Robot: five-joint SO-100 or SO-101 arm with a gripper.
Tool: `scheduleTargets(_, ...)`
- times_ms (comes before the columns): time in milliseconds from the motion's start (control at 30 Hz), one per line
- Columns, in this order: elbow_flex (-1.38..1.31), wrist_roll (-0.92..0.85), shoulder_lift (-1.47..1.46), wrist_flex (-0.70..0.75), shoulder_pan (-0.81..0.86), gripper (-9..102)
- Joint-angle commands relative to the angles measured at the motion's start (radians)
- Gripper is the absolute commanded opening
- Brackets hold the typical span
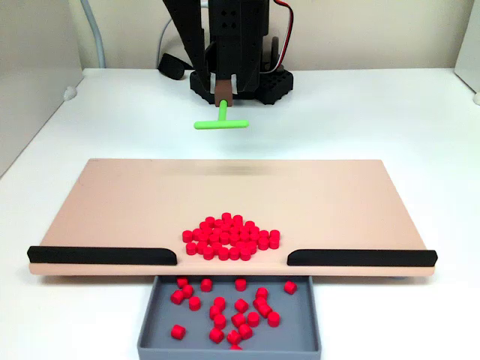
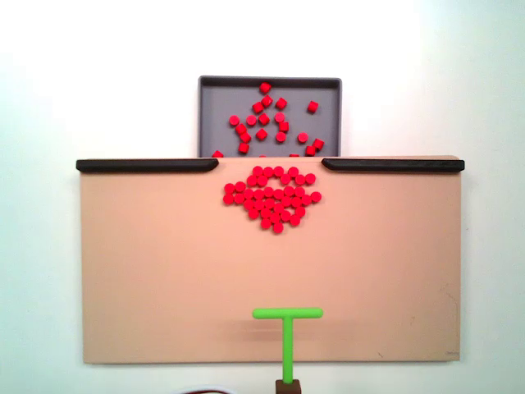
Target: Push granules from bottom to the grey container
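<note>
A: Fixed view from the front first: what is the black two-finger gripper [image 1: 223,96] doing?

B: It hangs above the white table [image 1: 375,112], behind the far edge of the flat tan board [image 1: 120,195]. A brown block sits at its tip, and from that block a bright green T-shaped plastic pusher [image 1: 221,122] sticks out. How far apart the fingers stand I cannot tell; the block hides them.

A: And in the fixed view from above?

B: The green pusher [image 2: 287,328] lies over the near part of the tan board [image 2: 148,279], its crossbar towards the granules. The brown block is at the picture's bottom edge.

A: Does the pusher touch the small bright red plastic granules [image 1: 231,238]?

B: No, it is well apart from them. One cluster [image 2: 271,197] lies on the board, right at the gap between the two black strips [image 1: 101,255] along the board's edge.

A: The rest?

B: Scattered inside the shallow rectangular grey plastic container [image 1: 154,319], which sits just beyond that gap, its rim [image 2: 328,81] tucked against the board's edge. A few granules lie right at the tray's board side.
</note>
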Motion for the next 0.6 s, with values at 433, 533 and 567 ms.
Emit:
scheduleTargets(433,-0.011,-0.005,0.012,-0.009,-0.023,0)
scheduleTargets(533,-0.009,0.0,0.011,-0.009,-0.031,0)
scheduleTargets(567,-0.009,0.0,0.008,-0.009,-0.032,0)
